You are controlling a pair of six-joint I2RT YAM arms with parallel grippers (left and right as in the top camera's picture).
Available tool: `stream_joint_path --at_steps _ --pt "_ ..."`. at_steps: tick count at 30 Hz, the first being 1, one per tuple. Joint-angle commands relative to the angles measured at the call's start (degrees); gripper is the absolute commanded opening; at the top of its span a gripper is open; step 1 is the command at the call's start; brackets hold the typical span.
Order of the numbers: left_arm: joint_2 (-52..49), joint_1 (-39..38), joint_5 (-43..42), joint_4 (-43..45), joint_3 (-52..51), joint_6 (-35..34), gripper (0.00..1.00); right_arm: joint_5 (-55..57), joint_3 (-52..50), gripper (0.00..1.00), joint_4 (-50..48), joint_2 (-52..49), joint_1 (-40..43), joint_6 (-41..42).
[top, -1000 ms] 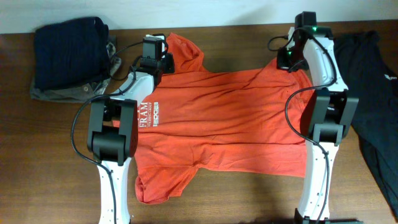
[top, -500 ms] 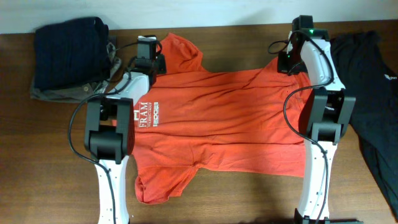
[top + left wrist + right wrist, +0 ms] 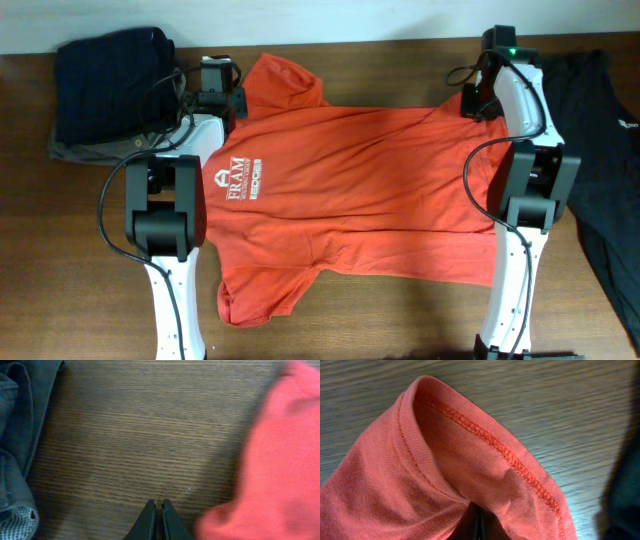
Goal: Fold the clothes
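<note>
Though most of the orange-red T-shirt [image 3: 360,180] lies flat across the middle of the wooden worktop [image 3: 400,310], its far hem corner is lifted into a small fold. The right gripper [image 3: 477,522] has its fingers clamped on that fold, and the stitched hem [image 3: 520,462] arches up out of them. The shirt lies sideways, with the hem towards the right edge and the white chest lettering [image 3: 240,185] towards the left. One sleeve [image 3: 285,78] reaches the far edge and the other sleeve [image 3: 255,295] lies crumpled towards the near edge.

The left gripper [image 3: 156,519] sits by the far sleeve, its tips pressed together over bare wood. The red cloth bunches right against its right finger. From here I cannot tell whether any fabric is pinched further back.

In the far left corner a folded navy garment [image 3: 110,80] rests on a grey garment [image 3: 75,150], near the left gripper but apart from the shirt. A black garment [image 3: 600,150] is spread along the right edge, just beyond the right arm.
</note>
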State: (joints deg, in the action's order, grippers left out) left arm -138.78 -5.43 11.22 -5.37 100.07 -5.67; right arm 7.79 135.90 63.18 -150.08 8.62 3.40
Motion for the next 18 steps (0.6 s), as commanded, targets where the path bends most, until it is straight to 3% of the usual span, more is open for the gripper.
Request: stream_joint_path --at_steps 1,9,13,15,16,18 --pt "-1.1 0.3 5.0 -0.9 2.4 1.1 0.07 4.0 -0.6 0.04 0.0 -2.2 1.4 0.2" --pt "-0.6 -0.1 6.2 -9.0 10.3 1.9 0.06 3.2 1.9 0.04 0.4 -2.0 1.2 0.2" --pt "0.0 -1.4 -2.7 -15.3 18.7 1.9 0.06 -0.1 7.3 0.13 2.1 -2.0 1.0 0.8" --pt "0.0 -2.2 -10.5 -17.3 22.4 1.9 0.06 -2.6 10.4 0.42 3.3 -2.0 1.0 2.1" --pt "0.0 -2.6 -13.4 -17.3 23.3 1.9 0.06 -4.6 12.0 0.65 4.0 -2.0 1.0 2.0" --pt "0.0 -3.7 -16.0 -15.6 24.1 1.9 0.06 -9.1 15.0 0.86 5.7 -2.0 1.0 2.0"
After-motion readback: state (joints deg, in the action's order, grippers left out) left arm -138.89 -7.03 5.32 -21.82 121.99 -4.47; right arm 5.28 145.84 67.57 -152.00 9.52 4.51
